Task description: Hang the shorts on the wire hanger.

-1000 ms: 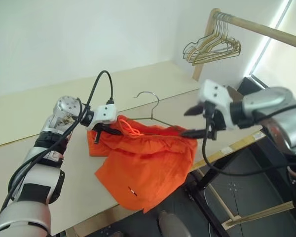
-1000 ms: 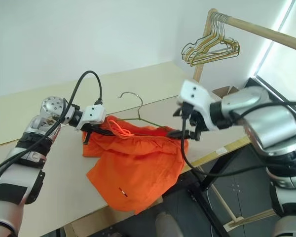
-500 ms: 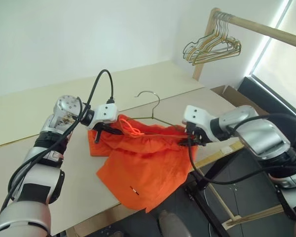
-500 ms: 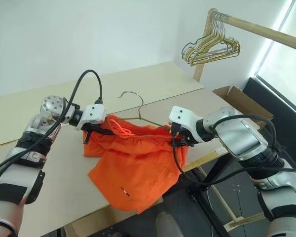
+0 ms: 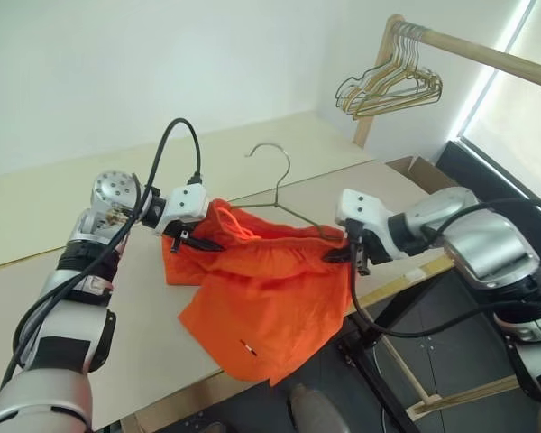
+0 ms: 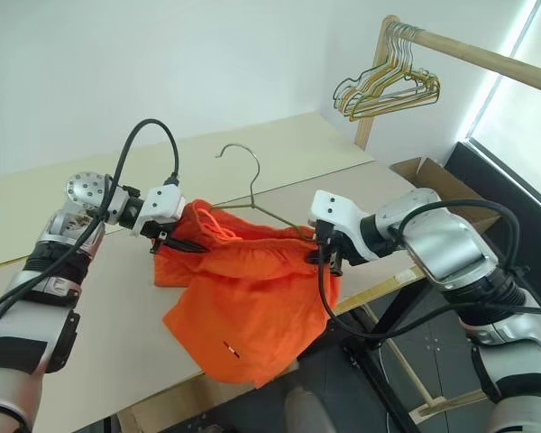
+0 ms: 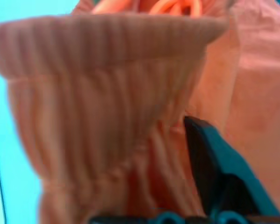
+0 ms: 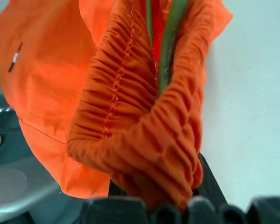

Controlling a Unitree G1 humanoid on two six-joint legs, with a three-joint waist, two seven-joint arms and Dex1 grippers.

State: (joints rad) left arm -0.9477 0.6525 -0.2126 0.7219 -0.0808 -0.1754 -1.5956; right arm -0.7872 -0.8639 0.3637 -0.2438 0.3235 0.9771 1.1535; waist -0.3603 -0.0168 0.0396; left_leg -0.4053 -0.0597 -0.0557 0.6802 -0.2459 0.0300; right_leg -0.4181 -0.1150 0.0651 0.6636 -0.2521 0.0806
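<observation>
The shorts (image 5: 266, 293) are spread over the wire hanger (image 5: 284, 203), whose hook rises above the waistband, and are held up between the two arms above the worktop (image 5: 153, 361), one leg hanging past its front edge. The right claw (image 5: 343, 254) is clamped on the waistband's right end, where the hanger's green wire is seen running inside the gathered fabric. The left claw (image 5: 194, 242) is at the waistband's left end with fabric between its fingers (image 7: 214, 163); whether it is gripping or letting go cannot be told. If that end is let loose, the waistband could slide off the hanger's arm, since the soft cloth is carried mainly at one side and pulled down by the hanging leg.
</observation>
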